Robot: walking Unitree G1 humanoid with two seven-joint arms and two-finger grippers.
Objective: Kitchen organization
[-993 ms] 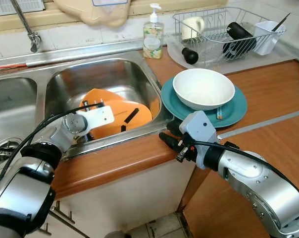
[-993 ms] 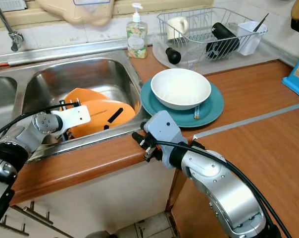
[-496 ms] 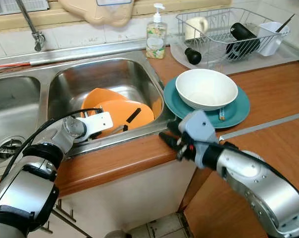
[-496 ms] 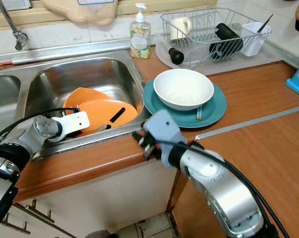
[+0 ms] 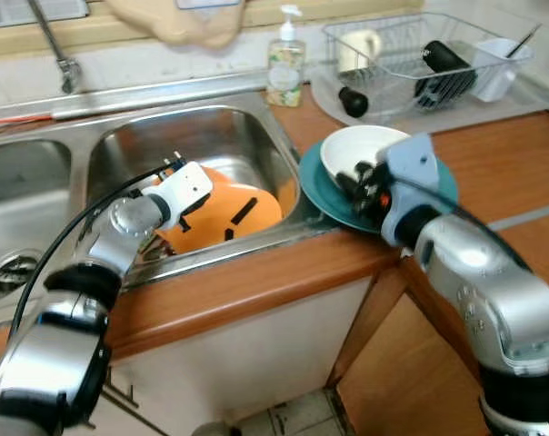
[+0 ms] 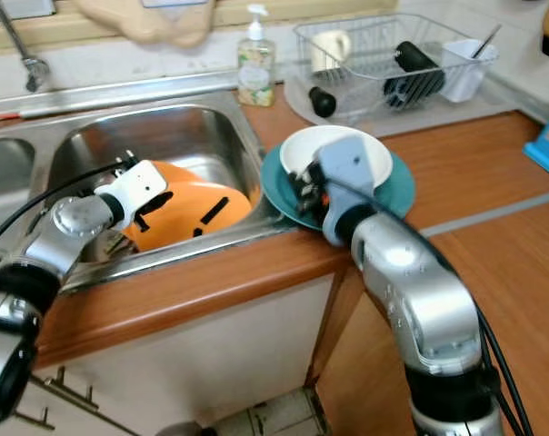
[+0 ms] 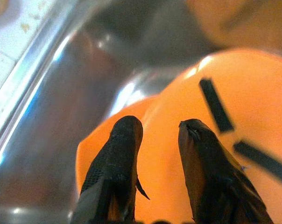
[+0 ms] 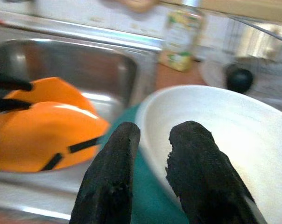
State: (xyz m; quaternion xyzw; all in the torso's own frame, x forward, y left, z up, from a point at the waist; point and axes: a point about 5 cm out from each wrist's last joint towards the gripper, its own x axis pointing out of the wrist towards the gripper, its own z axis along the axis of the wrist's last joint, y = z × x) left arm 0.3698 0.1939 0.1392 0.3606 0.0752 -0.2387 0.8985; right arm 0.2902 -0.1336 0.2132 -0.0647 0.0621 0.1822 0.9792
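Since a second ago the right gripper (image 5: 358, 184) has risen from the counter edge to the white bowl (image 5: 370, 145). From the head, the left gripper (image 5: 173, 168) hangs in the sink (image 5: 211, 127). Its wrist camera shows fingers (image 7: 120, 154) slightly parted over orange plates (image 7: 234, 154). On the right wrist, narrowly parted fingers (image 8: 117, 172) straddle the bowl's rim, above the teal plate (image 8: 155, 205).

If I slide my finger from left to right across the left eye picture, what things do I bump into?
Faucet → left gripper → orange plates → soap bottle → white bowl → dish rack
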